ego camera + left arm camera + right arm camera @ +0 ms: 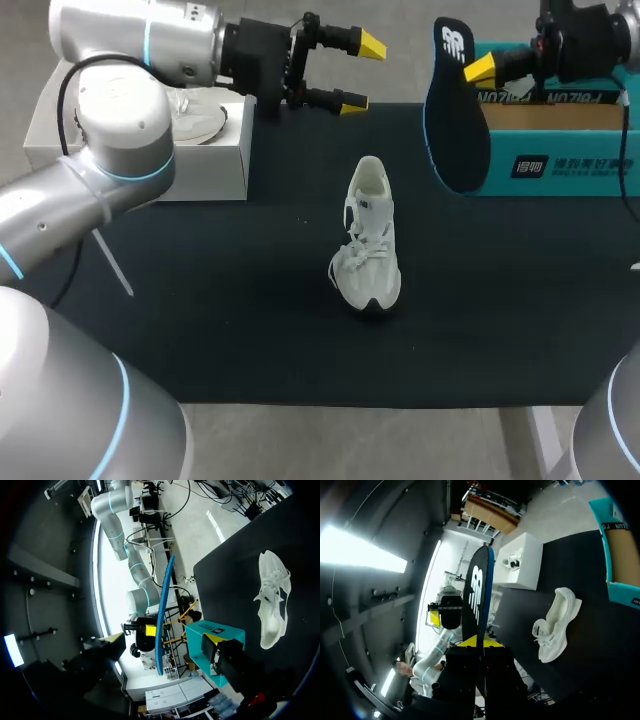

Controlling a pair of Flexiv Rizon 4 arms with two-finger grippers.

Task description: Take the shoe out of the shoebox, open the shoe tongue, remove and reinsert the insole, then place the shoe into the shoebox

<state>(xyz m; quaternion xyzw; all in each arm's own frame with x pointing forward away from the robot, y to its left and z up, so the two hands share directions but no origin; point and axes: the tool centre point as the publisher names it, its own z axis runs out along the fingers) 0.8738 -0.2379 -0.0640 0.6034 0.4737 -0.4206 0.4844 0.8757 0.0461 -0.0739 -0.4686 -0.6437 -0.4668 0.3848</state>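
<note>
A white sneaker (368,240) lies on the black mat at mid-table, toe toward the front edge. My right gripper (472,70) is shut on the heel end of a dark blue insole (455,115), which hangs upright in front of the teal shoebox (560,150). In the right wrist view the insole (476,592) stands straight up from between the yellow fingertips (470,642), with the sneaker (554,626) on the mat beyond. My left gripper (360,72) hangs open and empty above the mat's far edge, pointing at the insole. Its wrist view shows the insole (162,615) edge-on, the shoebox (212,632) and the sneaker (272,597).
A white box (205,150) stands at the back left with a pale shoe inside. The open shoebox sits at the back right, partly past the mat's edge. Bare black mat (220,310) surrounds the sneaker.
</note>
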